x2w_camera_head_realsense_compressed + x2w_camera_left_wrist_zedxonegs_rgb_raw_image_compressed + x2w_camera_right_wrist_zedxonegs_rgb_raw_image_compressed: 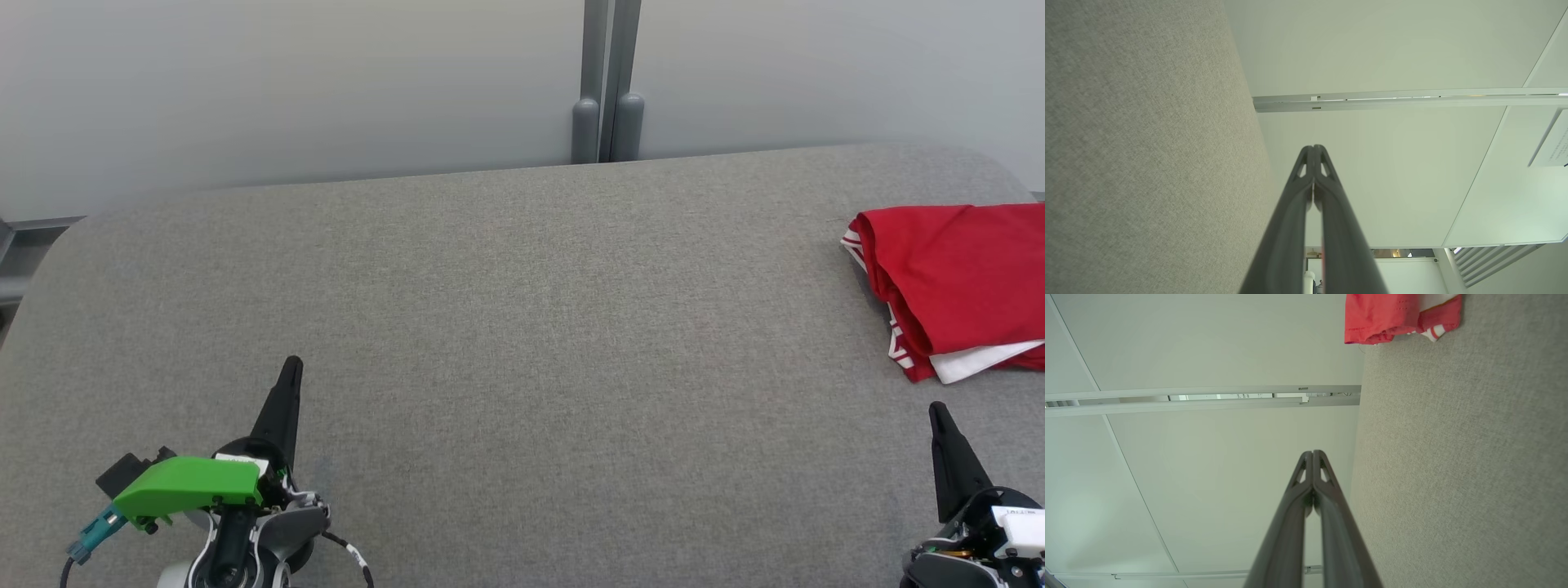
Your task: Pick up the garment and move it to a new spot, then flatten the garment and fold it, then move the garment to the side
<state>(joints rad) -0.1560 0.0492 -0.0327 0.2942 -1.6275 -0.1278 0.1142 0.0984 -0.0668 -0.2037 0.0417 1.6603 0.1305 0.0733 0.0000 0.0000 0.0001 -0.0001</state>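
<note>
A: Where is the garment point(955, 278) lying?

B: It is lying at the far right of the grey surface point(506, 327), bundled in red layers with white peeking out at its near edge. It is running past the right edge of the head view, so I cannot tell how far it is reaching.

A: And the tools?

B: The left tool point(291, 365) is resting low at the near left, well apart from the cloth, with its fingers pressed together on nothing. The right tool point(937, 408) is sitting at the near right, just short of the garment, and is likewise closed and empty. Each wrist view is showing its own fingertips meeting.

A: So which step are we looking at?

B: I am judging that the cloth is already folded and set aside, though the fold is looking loose. It could equally be waiting for a first pick.

A: If it is the pick, what is making it go well?

B: The right arm is the closer one, so it should be doing the reaching. It needs to be spreading its fingers before meeting the fabric, coming in low at the near edge, and pinching through all the layers, not only the top one. Lifting slowly is helping the bundle hang free without dragging.
</note>
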